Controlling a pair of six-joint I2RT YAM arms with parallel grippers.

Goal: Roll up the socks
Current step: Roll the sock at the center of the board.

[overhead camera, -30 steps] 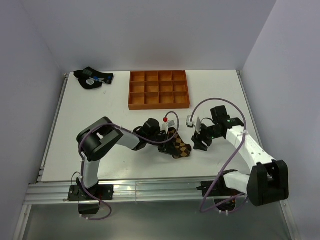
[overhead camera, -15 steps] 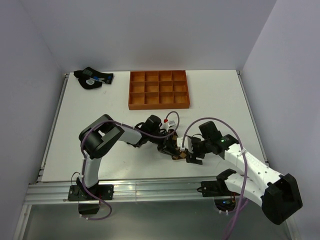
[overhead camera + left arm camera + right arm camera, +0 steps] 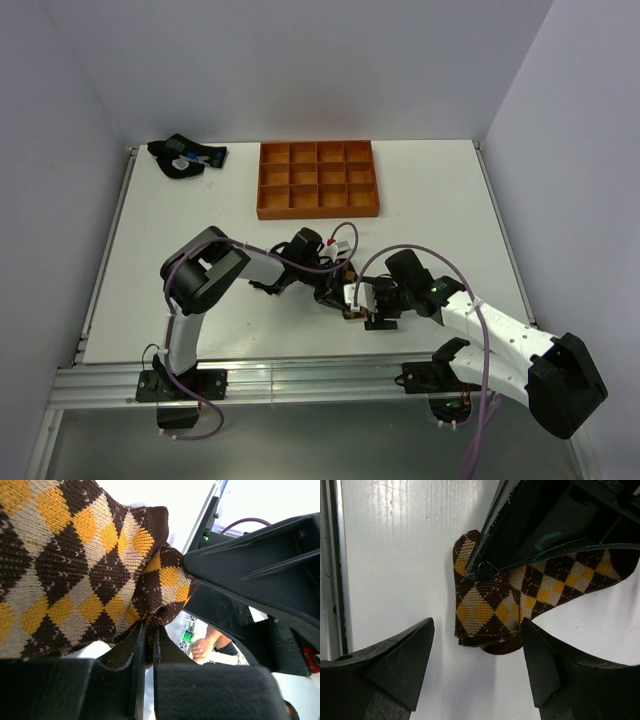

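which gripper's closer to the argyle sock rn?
Left. The left gripper is shut on the argyle sock, pinching its fabric. The right gripper is open beside it, the sock's folded end framed between its jaws, no contact visible.

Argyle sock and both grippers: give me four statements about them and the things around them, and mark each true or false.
1. The left gripper is shut on an edge of the argyle sock. True.
2. The right gripper is clamped on the sock. False: it is open and straddles the sock's end, with a gap on each side.
3. The sock sits in the orange tray. False: it is outside the tray, nearer the arms' bases.
4. The dark sock bundle lies at the far left corner of the table, apart from both grippers. True.
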